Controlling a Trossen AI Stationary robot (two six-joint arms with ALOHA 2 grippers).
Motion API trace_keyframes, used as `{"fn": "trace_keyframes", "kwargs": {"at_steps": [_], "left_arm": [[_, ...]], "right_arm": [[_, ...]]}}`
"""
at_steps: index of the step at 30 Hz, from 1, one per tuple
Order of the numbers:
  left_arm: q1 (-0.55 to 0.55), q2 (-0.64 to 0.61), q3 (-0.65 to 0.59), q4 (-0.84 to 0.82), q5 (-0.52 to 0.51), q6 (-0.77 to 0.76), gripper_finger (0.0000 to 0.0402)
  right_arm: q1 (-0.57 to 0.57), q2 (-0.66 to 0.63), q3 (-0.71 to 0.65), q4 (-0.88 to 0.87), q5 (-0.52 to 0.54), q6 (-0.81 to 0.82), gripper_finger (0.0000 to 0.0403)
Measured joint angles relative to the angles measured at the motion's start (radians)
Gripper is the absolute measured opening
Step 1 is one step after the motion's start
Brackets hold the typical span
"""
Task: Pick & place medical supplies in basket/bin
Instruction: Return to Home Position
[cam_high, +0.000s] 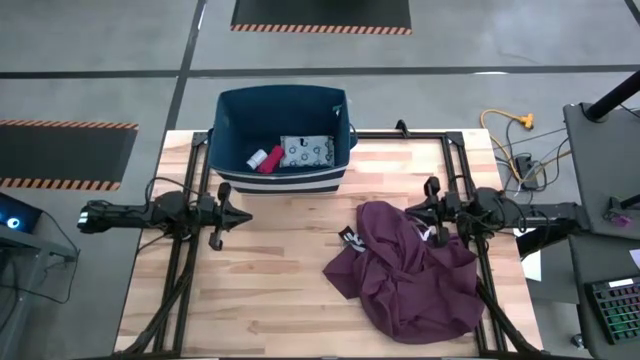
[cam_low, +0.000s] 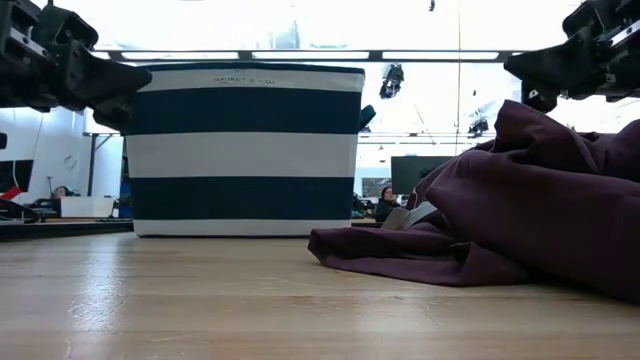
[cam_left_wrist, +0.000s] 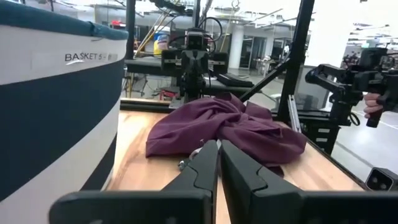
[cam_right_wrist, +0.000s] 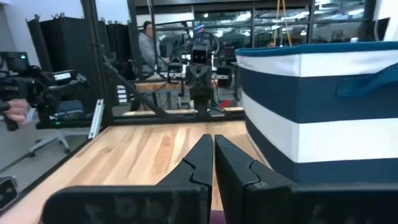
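The dark-blue bin with white stripes (cam_high: 283, 135) stands at the table's far middle; it also shows in the low view (cam_low: 248, 150). Inside it lie the pale-blue dotted packet (cam_high: 306, 152), a small red piece (cam_high: 270, 160) and a small white cylinder (cam_high: 257, 158). My left gripper (cam_high: 246, 214) is shut and empty, in front of the bin's left part; its fingers show in the left wrist view (cam_left_wrist: 219, 163). My right gripper (cam_high: 412, 209) is shut and empty over the far edge of the maroon cloth (cam_high: 412, 270); it shows in the right wrist view (cam_right_wrist: 213, 158).
The big maroon cloth lies crumpled on the table's right near part (cam_low: 520, 200), a small label (cam_high: 350, 237) at its left edge. Bare wood (cam_high: 270, 280) lies to the cloth's left. A black frame (cam_high: 455, 150) borders the table. People show in the room beyond.
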Motion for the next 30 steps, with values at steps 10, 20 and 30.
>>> {"fn": "trace_keyframes", "kwargs": {"at_steps": [10,20,30], "left_arm": [[0.0,0.006,0.003,0.004,-0.017,-0.024,0.0001],[0.0,0.062,0.001,-0.002,-0.019,-0.025,0.0001],[0.0,0.126,0.001,-0.004,-0.019,-0.025,0.0001]], "right_arm": [[0.0,-0.002,0.0,-0.037,0.023,-0.055,0.0009],[0.0,-0.002,0.0,-0.044,0.024,-0.067,0.0009],[0.0,-0.002,0.0,-0.044,0.024,-0.066,0.0009]]}}
